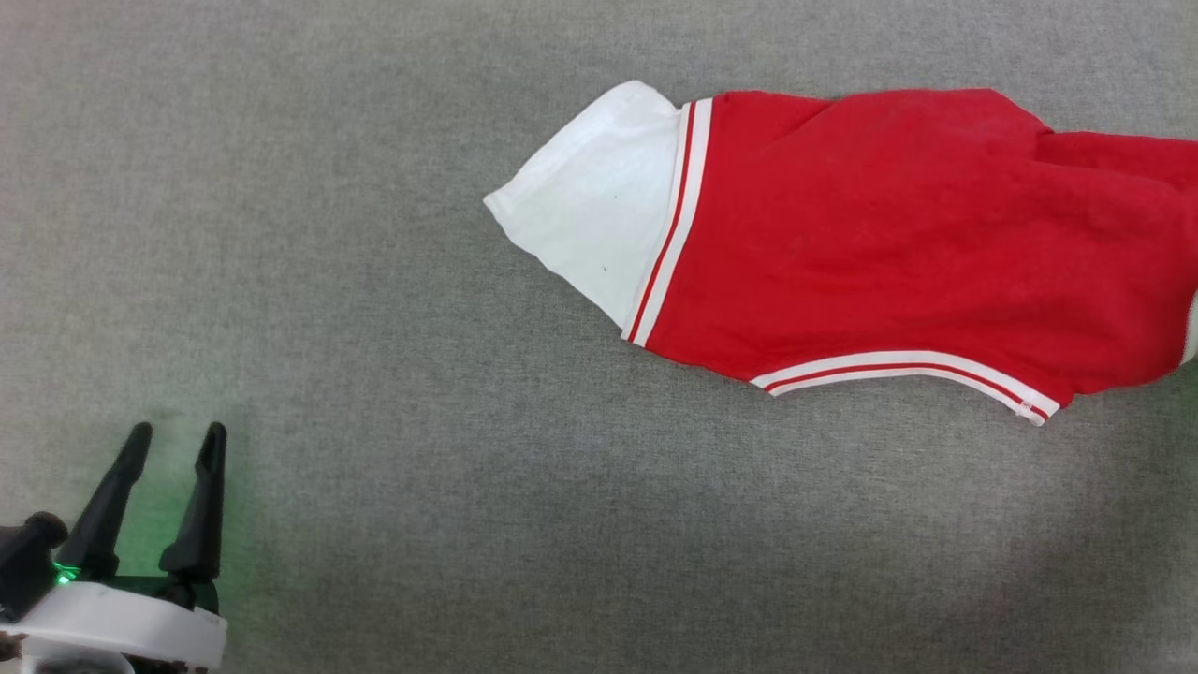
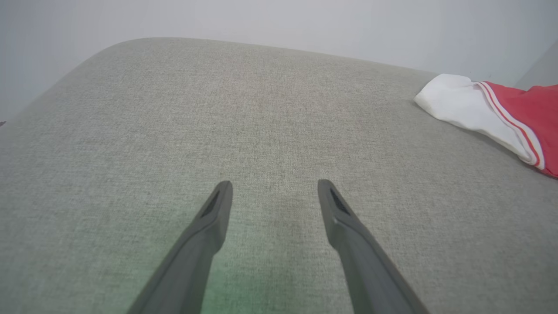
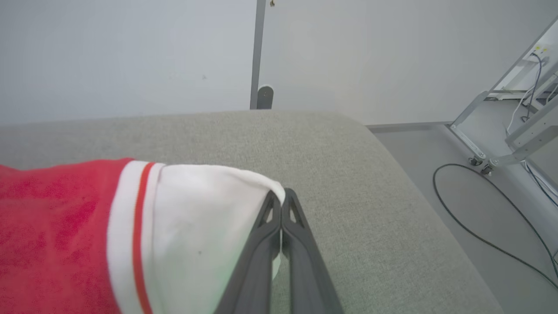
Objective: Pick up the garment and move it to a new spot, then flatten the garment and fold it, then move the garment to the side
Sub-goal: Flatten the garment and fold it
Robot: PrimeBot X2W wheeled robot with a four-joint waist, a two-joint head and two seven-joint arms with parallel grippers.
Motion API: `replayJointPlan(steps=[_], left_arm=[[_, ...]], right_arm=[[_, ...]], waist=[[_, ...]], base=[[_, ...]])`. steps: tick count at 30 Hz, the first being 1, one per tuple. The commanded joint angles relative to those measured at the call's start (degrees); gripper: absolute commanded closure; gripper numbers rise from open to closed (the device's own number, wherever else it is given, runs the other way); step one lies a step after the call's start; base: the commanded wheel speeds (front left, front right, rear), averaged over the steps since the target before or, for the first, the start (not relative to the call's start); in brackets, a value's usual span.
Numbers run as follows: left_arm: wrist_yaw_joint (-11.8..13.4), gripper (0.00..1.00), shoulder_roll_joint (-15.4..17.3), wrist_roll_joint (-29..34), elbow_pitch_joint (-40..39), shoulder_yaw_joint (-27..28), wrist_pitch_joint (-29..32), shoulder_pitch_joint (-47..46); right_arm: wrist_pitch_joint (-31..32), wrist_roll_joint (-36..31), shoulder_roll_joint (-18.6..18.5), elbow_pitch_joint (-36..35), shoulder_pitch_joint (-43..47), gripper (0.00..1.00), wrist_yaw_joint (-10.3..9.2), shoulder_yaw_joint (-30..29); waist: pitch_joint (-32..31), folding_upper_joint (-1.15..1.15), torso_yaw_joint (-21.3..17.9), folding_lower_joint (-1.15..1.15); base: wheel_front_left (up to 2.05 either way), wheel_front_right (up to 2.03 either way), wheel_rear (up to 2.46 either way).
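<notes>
Right gripper (image 3: 281, 203): fingers pressed together, pinching the edge of the garment (image 3: 52, 226) at its white sleeve (image 3: 196, 226); the red body lies to its left.

Left gripper (image 1: 178, 438): fingers spread wide, nothing between them, over bare grey cushion (image 1: 374, 374); garment well ahead, to its right.

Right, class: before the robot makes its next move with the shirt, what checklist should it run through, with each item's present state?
1. Right gripper shut on white sleeve: ok.
2. Left gripper open, apart from shirt: ok.
3. Shirt lying flat: not ok, folds toward its right end.
4. Bare grey surface beside the shirt: ok.
5. How many cloth layers are pinched: cannot tell.
</notes>
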Motion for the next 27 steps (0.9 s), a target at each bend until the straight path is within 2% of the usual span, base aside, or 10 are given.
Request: replayJointPlan(steps=[1,7,11,12,13,14,17,21,24,27], left_arm=[[0.13,0.00,0.06,-0.40,0.20,-0.21,-0.01,-0.59],[0.13,0.00,0.13,-0.53,0.66,-1.12,-0.01,-1.15],[0.13,0.00,0.91,-0.88,0.65,-1.65,-0.01,-2.12],[0.13,0.00,1.32,-0.80,0.40,-1.68,-0.01,-2.26],[0.13,0.00,1.81,-0.79,0.18,-1.83,-0.01,-2.32],[0.13,0.00,2.35,-0.67,-0.05,-2.04,-0.01,-2.46],[0.13,0.00,4.87,-0.23,-1.21,-2.58,-0.01,-3.10],[0.13,0.00,10.02,0.14,-3.87,-4.63,-0.01,-4.39],[0.13,0.00,16.03,0.29,-6.35,-8.29,-0.01,-5.95],[0.13,0.00,23.62,-1.24,-8.34,-13.96,0.00,-8.47]], right_arm=[[0.22,-0.68,0.20,1.36,0.24,1.00,-0.04,0.29],[-1.01,-3.68,0.47,7.80,-0.66,1.00,-0.04,-2.12],[-3.97,-2.21,0.46,11.34,-1.92,0.98,-0.04,-2.48],[-4.94,-2.00,0.47,11.95,-1.93,0.61,-0.04,-2.37],[-5.83,-1.86,0.49,12.41,-1.93,0.13,-0.04,-2.29],[-6.56,-1.91,0.47,12.55,-1.74,0.00,-0.04,-2.01],[-8.52,-0.32,0.50,11.96,-0.41,0.00,-0.04,-0.72],[-10.91,3.37,0.54,8.14,3.06,0.00,-0.04,3.09],[-11.99,7.47,0.54,3.54,7.87,0.00,-0.03,9.51],[-12.78,10.19,0.56,-1.82,13.02,0.00,-0.03,17.46]], waist=[[0.04,0.00,0.01,0.00],[0.14,0.00,0.29,0.00],[-0.02,0.00,0.34,0.00],[-0.17,0.00,0.21,0.00],[-0.38,0.00,0.06,0.00],[-0.68,0.00,-0.10,0.00],[-1.82,0.00,-0.95,0.00],[-3.19,0.00,-2.45,0.00],[-3.76,0.00,-3.98,0.00],[-3.98,0.00,-6.10,0.00]], base=[[0.00,0.00,0.00],[0.00,0.00,0.00],[0.00,0.00,0.00],[0.00,0.00,0.00],[0.00,0.00,0.00],[0.00,0.00,0.00],[0.00,0.00,0.00],[0.00,0.00,0.00],[0.00,0.00,0.00],[0.00,0.00,0.00]])
